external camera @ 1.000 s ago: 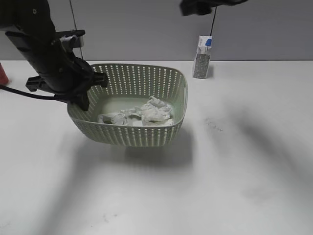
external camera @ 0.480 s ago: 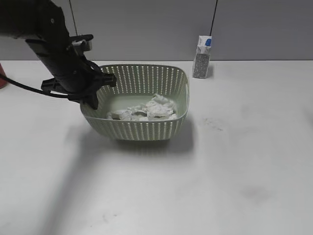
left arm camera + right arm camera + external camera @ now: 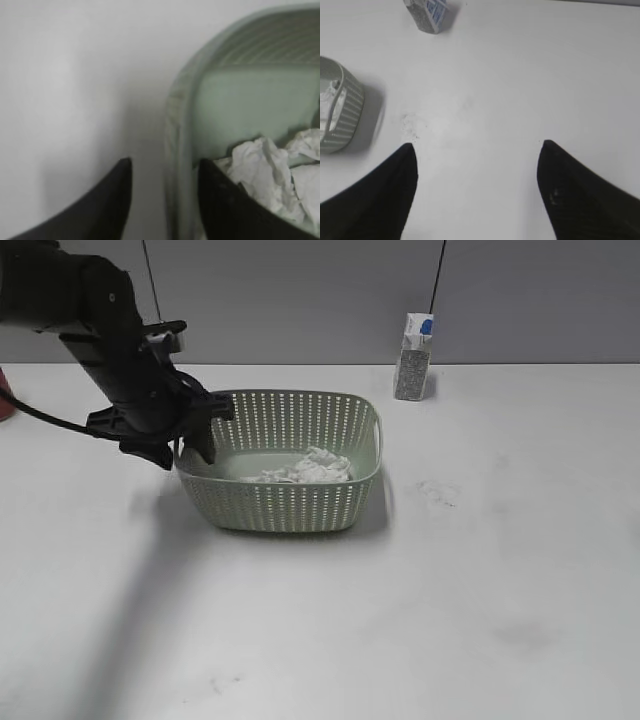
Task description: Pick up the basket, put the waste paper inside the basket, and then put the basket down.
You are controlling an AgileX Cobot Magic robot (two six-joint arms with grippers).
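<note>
Left gripper (image 3: pixel 190 436): at the left end of the basket (image 3: pixel 300 505), one finger inside the wall, one outside. In the left wrist view the two dark fingers (image 3: pixel 112 200) straddle the basket's rim (image 3: pixel 177 150), with a narrow gap showing on each side of the wall; whether the pads are actually pressing the plastic cannot be told from this blurred close view. The black arm comes in from the upper left of the exterior view, a cable trailing off it toward the left edge.

Basket: pale sage-green, rounded rectangle, sides pierced with rows of small holes. It sits level, and its base appears to rest on the white table (image 3: pixel 480 590), a shadow tight against its near wall.

Waste paper (image 3: pixel 300 470): crumpled white wads lying in the bottom of the basket, bunched toward the middle and right. The left wrist view shows one wad (image 3: pixel 272 172) just beside the inner finger.

Right gripper (image 3: pixel 477 195): fingers spread wide apart, nothing between them, high above bare table. It is out of the exterior frame. Its wrist view takes in the basket's right end (image 3: pixel 342 117) at the left edge and a faint grey smudge (image 3: pixel 410 125) on the tabletop.

Carton (image 3: pixel 414 356): small, white-grey with a blue mark, upright at the table's back edge, well apart from the basket.
</note>
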